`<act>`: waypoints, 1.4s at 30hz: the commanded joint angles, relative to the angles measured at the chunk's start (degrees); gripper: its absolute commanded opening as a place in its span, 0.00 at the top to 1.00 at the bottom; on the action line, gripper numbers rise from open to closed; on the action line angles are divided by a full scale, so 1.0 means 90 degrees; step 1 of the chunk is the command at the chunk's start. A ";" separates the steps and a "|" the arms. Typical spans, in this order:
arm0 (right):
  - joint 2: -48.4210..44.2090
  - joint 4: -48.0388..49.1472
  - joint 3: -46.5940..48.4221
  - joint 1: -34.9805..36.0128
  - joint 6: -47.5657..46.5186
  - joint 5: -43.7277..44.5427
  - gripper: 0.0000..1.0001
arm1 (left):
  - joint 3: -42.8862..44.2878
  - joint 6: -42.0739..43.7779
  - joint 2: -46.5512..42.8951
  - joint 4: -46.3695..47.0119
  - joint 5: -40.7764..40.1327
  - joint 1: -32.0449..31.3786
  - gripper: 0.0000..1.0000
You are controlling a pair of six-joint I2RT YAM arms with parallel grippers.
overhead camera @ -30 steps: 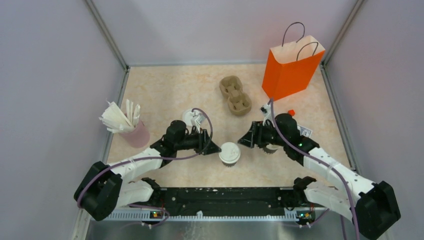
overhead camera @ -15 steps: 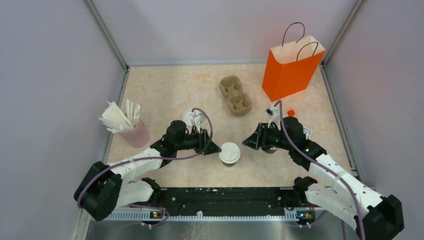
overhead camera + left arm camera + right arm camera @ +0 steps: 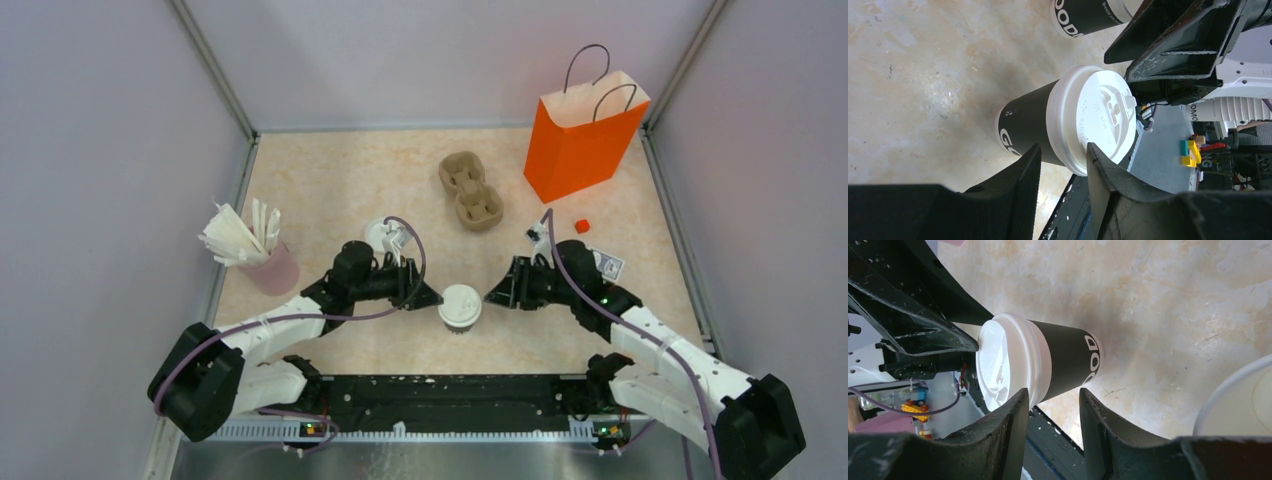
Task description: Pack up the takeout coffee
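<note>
The takeout coffee (image 3: 459, 307) stands upright at the table's near middle; the wrist views show it as a black cup with white lettering and a white lid (image 3: 1083, 122) (image 3: 1048, 360). My left gripper (image 3: 430, 297) (image 3: 1063, 150) points at it from the left, open, with nothing between its fingers. From the right, my right gripper (image 3: 497, 291) (image 3: 1052, 392) faces the same cup, also open and empty. Both sets of fingertips stop just short of the cup's sides.
An orange paper bag (image 3: 583, 135) stands open at the back right, with a brown pulp two-cup tray (image 3: 470, 190) to its left. A loose white lid lies behind my left arm. A pink cup of white sticks (image 3: 265, 262) is at the left. A white round rim (image 3: 1243, 400) lies beside my right wrist.
My right gripper's jaws have narrowed and its wrist has swung slightly nearer and lower, fingertips still at the cup's right. The left arm and the cup have not moved.
</note>
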 commanded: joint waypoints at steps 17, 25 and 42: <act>0.0285 0.0645 -0.0206 0.0127 0.0263 -0.0225 0.61 | 0.0036 0.0172 0.0162 -0.0309 -0.0391 -0.0184 0.56; 0.0491 0.0736 -0.0302 0.0320 0.0298 -0.0063 0.63 | 0.0006 0.0143 0.0152 -0.0283 -0.0461 -0.0241 0.57; 0.0289 0.0511 -0.1370 0.0427 0.0309 0.0832 0.66 | -0.0072 0.0309 0.0289 -0.0616 -0.0910 -0.0310 0.60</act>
